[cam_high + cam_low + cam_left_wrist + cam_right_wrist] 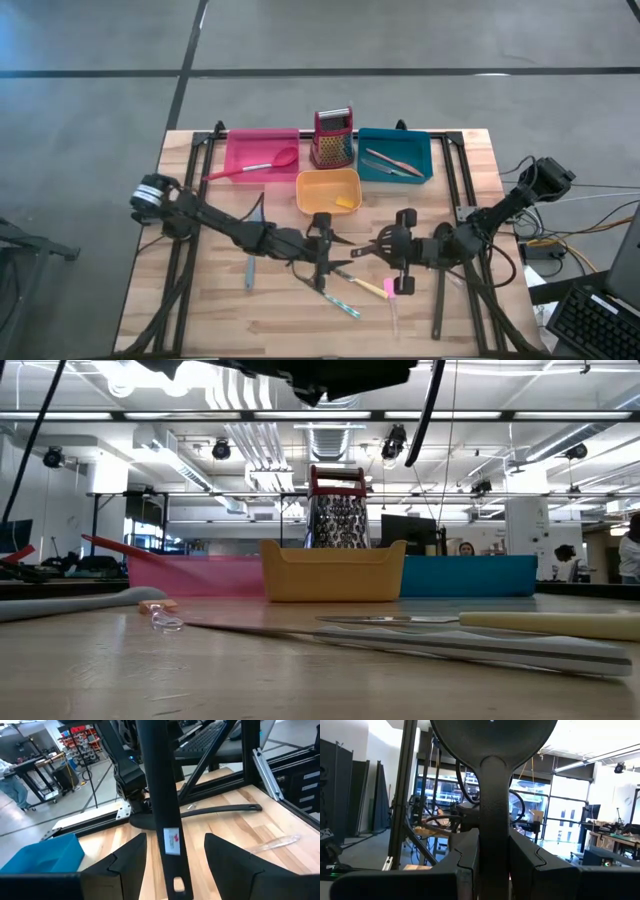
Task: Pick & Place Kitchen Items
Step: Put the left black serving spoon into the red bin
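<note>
A long black utensil [165, 795] hangs in the air over the table's middle, between my two grippers. My right gripper [494, 837] is shut on it; its wide head [492, 732] stands above the fingers. My left gripper [175, 837] is open. Its fingers stand on either side of the handle's end, which has a label and a hole [177, 885], with a gap on both sides. From above, the left gripper [335, 243] faces the right one [378, 248]. More utensils lie flat on the wood: a grey one [249, 272], a teal-handled knife [340, 300] and a yellow-handled one [370, 287]. My right gripper pinches the black utensil's neck [494, 795], just below the wide head, between its two fingers. The fingers come from the table's right side. The utensil is lifted clear of the table, head up, with its handle reaching toward the left gripper.
Along the far edge stand a pink tray [240, 150] holding a red spoon [255, 167], a red grater [333, 138], a teal tray [422, 150] and an orange tray [322, 182]. A pink piece [390, 290] and a clear one [394, 318] lie near the front. Another black utensil [220, 810] lies on the wood.
</note>
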`<state>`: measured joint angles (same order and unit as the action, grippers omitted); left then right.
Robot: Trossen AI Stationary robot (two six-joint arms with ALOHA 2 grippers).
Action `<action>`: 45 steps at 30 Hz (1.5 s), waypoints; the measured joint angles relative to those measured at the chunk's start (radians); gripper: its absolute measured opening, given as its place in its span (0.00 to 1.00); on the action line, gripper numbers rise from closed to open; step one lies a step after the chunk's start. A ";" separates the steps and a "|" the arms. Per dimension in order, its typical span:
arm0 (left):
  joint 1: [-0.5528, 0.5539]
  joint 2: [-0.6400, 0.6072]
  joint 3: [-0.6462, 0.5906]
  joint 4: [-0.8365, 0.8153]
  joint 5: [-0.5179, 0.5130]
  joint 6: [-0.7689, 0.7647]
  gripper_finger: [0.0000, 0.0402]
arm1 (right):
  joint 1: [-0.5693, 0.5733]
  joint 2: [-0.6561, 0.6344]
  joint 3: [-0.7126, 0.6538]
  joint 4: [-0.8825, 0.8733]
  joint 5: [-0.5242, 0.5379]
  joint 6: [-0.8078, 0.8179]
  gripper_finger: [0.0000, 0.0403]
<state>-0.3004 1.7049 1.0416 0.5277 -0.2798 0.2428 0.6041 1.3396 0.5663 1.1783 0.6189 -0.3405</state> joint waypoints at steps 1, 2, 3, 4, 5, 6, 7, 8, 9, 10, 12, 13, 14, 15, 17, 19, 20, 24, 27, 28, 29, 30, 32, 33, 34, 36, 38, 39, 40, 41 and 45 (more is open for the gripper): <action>0.000 0.011 0.011 0.000 0.000 0.001 0.51 | 0.000 0.000 0.000 -0.001 0.000 0.000 0.15; 0.000 0.019 0.023 -0.001 0.000 0.003 0.51 | 0.000 0.000 0.000 -0.003 0.000 0.000 0.15; 0.000 0.025 0.031 -0.001 0.001 0.007 0.51 | 0.000 0.000 0.000 -0.006 0.000 0.000 0.15; 0.001 0.033 0.040 0.000 0.001 0.008 0.51 | 0.000 0.000 0.000 -0.009 0.000 0.001 0.15; 0.002 0.038 0.049 0.003 0.002 0.008 0.51 | 0.000 0.000 0.000 -0.013 0.000 0.008 0.15; 0.002 0.041 0.055 0.004 0.002 0.008 0.51 | 0.000 0.000 0.000 -0.014 -0.001 0.014 0.15; 0.003 0.045 0.059 0.004 0.002 0.008 0.51 | -0.001 0.000 0.000 -0.015 -0.001 0.019 0.15; 0.004 0.051 0.067 0.004 0.003 0.008 0.51 | -0.002 0.000 0.000 -0.017 -0.001 0.019 0.15; 0.005 0.056 0.073 0.005 0.008 0.008 0.51 | -0.002 0.000 0.000 -0.020 -0.001 0.019 0.15; 0.005 0.061 0.077 0.004 0.013 0.007 0.51 | -0.002 0.000 0.000 -0.021 -0.001 0.019 0.15; 0.006 0.075 0.091 0.008 0.031 0.001 0.51 | -0.002 0.000 0.000 -0.020 -0.002 0.020 0.15; 0.006 0.083 0.095 0.017 0.033 0.001 0.51 | -0.002 0.000 0.000 -0.020 -0.008 0.022 0.15; 0.006 0.089 0.100 0.023 0.035 0.001 0.51 | -0.004 0.000 0.000 -0.020 -0.017 0.024 0.15; 0.007 0.096 0.105 0.034 0.036 0.001 0.51 | -0.006 0.000 0.000 -0.020 -0.024 0.031 0.15; 0.010 0.106 0.114 0.040 0.036 0.000 0.51 | -0.007 0.000 0.000 -0.021 -0.026 0.035 0.15; 0.013 0.113 0.121 0.044 0.036 0.000 0.51 | -0.010 0.003 0.000 -0.021 -0.026 0.035 0.15; 0.013 0.114 0.122 0.042 0.036 0.000 0.51 | -0.010 0.003 0.000 -0.023 -0.026 0.038 0.15; 0.018 0.114 0.123 0.049 0.036 -0.017 0.51 | -0.013 0.003 0.000 -0.022 -0.027 0.050 0.15; 0.018 0.114 0.123 0.060 0.036 -0.018 0.51 | -0.014 0.004 0.000 -0.023 -0.028 0.051 0.15; 0.018 0.114 0.123 0.065 0.036 -0.021 0.51 | -0.016 0.004 0.000 -0.024 -0.028 0.053 0.15; 0.019 0.114 0.123 0.071 0.036 -0.026 0.51 | -0.016 0.004 0.000 -0.029 -0.029 0.053 0.15; 0.020 0.114 0.123 0.074 0.036 -0.031 0.51 | -0.018 0.004 0.000 -0.032 -0.031 0.054 0.15; 0.021 0.114 0.123 0.076 0.036 -0.035 0.51 | -0.026 0.004 0.000 -0.040 -0.050 0.070 0.15; 0.022 0.114 0.123 0.076 0.036 -0.035 0.50 | -0.031 0.004 0.000 -0.043 -0.061 0.083 0.15; 0.022 0.114 0.123 0.076 0.036 -0.035 0.49 | -0.038 0.004 0.000 -0.046 -0.071 0.094 0.15; 0.024 0.114 0.123 0.076 0.036 -0.036 0.47 | -0.049 0.004 0.000 -0.053 -0.088 0.110 0.15; 0.025 0.114 0.123 0.077 0.036 -0.036 0.45 | -0.059 0.004 0.000 -0.063 -0.102 0.127 0.15; 0.025 0.114 0.123 0.077 0.036 -0.036 0.44 | -0.062 0.004 0.000 -0.067 -0.104 0.131 0.15; 0.025 0.114 0.123 0.077 0.036 -0.037 0.42 | -0.063 0.004 0.000 -0.070 -0.104 0.132 0.15; 0.026 0.114 0.123 0.077 0.036 -0.036 0.40 | -0.064 0.004 0.000 -0.072 -0.104 0.132 0.15; 0.026 0.114 0.123 0.077 0.036 -0.041 0.29 | -0.064 0.004 0.000 -0.072 -0.104 0.131 0.15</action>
<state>-0.2744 1.8194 1.1645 0.6044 -0.2441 0.2019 0.5400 1.3434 0.5663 1.1061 0.5145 -0.2092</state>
